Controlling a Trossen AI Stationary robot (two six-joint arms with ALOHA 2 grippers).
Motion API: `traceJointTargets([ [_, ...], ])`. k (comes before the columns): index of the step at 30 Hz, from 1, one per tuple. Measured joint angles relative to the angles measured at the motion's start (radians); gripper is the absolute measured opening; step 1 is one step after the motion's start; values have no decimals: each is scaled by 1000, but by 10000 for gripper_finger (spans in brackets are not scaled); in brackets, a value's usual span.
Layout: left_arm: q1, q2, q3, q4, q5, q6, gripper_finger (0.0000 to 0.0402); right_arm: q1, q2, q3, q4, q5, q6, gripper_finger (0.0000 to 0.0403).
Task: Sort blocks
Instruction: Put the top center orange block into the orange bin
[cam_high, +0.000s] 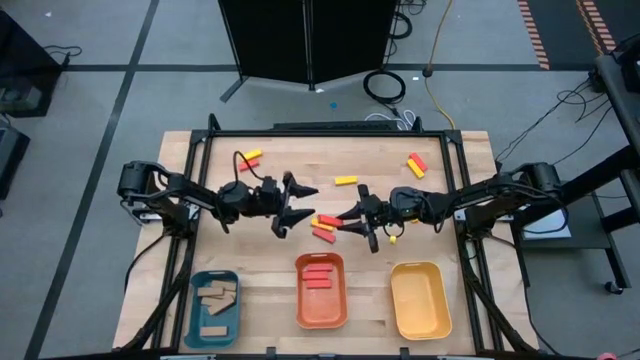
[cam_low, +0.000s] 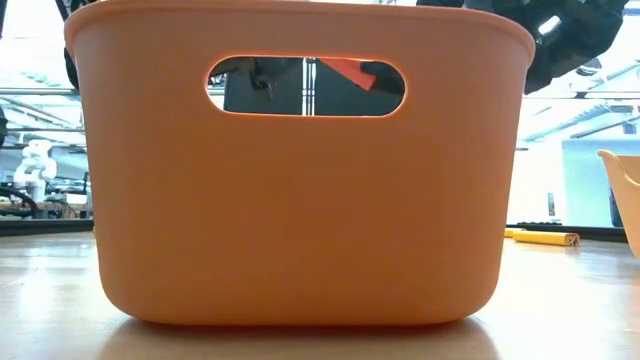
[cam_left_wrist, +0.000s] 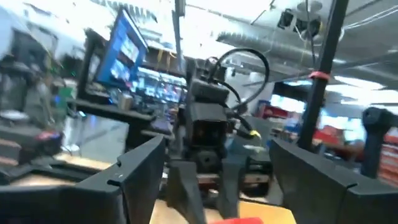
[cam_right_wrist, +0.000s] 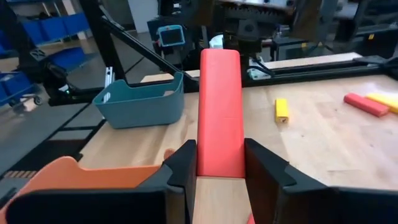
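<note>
At mid-frame in the high view, the right gripper (cam_right_wrist: 219, 163) clamped a smooth flat red block (cam_right_wrist: 219, 112) about level between its dark fingers. The left gripper (cam_high: 297, 205) stood wide open and empty just left of it. More bars lay scattered on the pale wood table (cam_high: 470, 160); rounded plastic trays (cam_high: 320, 290) sat at lower frame.

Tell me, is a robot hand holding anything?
Yes. The right hand pinches a red block by its near end. The left hand is open, holding nothing.

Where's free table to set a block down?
Bare wood between the blue tray and orange tray, and along the far edge between the block pairs. Crowded mid-table: left gripper, right gripper and loose blocks.
</note>
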Motion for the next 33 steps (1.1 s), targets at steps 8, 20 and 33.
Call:
traceJointTargets([
  [8, -36, 0, 0, -151, 51, -17, 288, 0, 0, 0, 32, 68, -76, 84],
  [20, -96, 15, 21, -181, -148, 203, 288, 0, 0, -1, 98, 71, -97, 84],
  [33, -106, 113, 136, -181, -114, 266, 288, 0, 0, -1, 99, 69, -106, 84],
])
